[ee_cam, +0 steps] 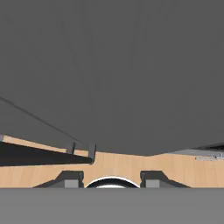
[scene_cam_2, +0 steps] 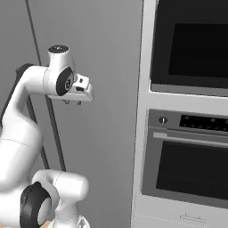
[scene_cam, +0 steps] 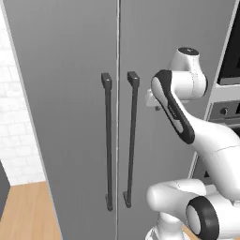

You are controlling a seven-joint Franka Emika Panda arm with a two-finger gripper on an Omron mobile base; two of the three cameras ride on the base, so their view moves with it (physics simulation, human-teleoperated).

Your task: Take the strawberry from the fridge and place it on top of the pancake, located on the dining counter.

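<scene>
The tall grey double-door fridge point(scene_cam: 70, 93) is seen closed; beside its right dark bar handle point(scene_cam: 131, 140), the two-finger gripper point(scene_cam_2: 72, 102) is held partly open, gripping nothing.

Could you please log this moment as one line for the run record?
stage: approach | fridge: doors shut | gripper: empty, pointing down beside right door | strawberry: unseen

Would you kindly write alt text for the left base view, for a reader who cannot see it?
A closed grey double-door fridge with two long dark vertical handles side by side at its centre seam. The white robot arm rises from the lower right, bent toward the right door, beside a wall oven.
</scene>
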